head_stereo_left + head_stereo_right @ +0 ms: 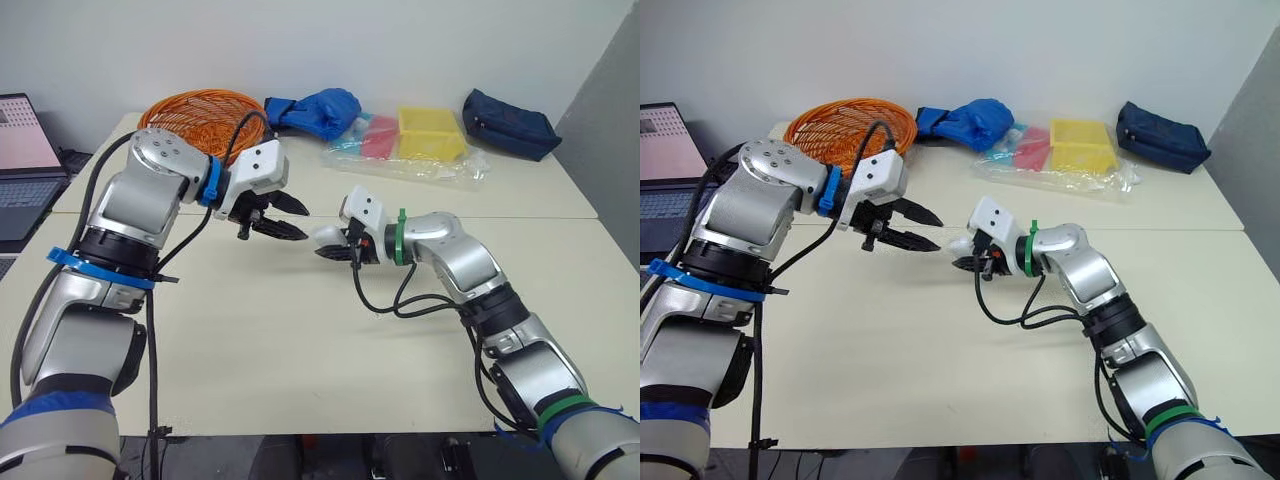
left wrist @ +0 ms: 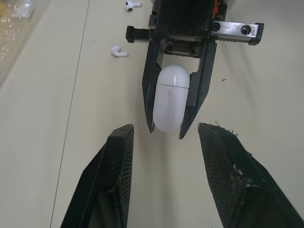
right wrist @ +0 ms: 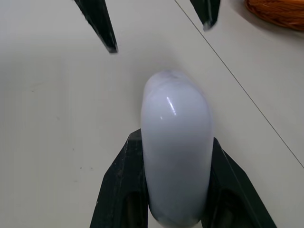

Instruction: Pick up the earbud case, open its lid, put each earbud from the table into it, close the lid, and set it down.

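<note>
Surface: pale surface made of tops pushed together, seams showing, with a white wall behind.
Head view, far edge: I see an orange wire basket, a blue bag, a clear plastic bag with yellow and pink items in it, and a dark blue pouch.
Head view, far left: a laptop sits open on a separate desk.
Head view, right arm: the right end effector is clamped on the white earbud case near the middle of the surface. The case looks lifted off the top.
Head view, left arm: the left end effector is spread wide and empty, its tips aimed at the case and just short of it.
Left wrist view, case: the case sits lengthwise between the right end effector's two black fingers, with its rounded free end toward my left fingers. Its lid seam is shut.
Left wrist view, gap: my left fingers flank the case's free end without touching it.
Left wrist view, earbuds: one earbud lies on the surface beside the right end effector's body. The other earbud lies further off, apart from the first.
Right wrist view, grip: both fingers press the case's long sides.
Right wrist view, beyond: the left fingertips hang near the case's far end, with the basket's rim off to one side.
</note>
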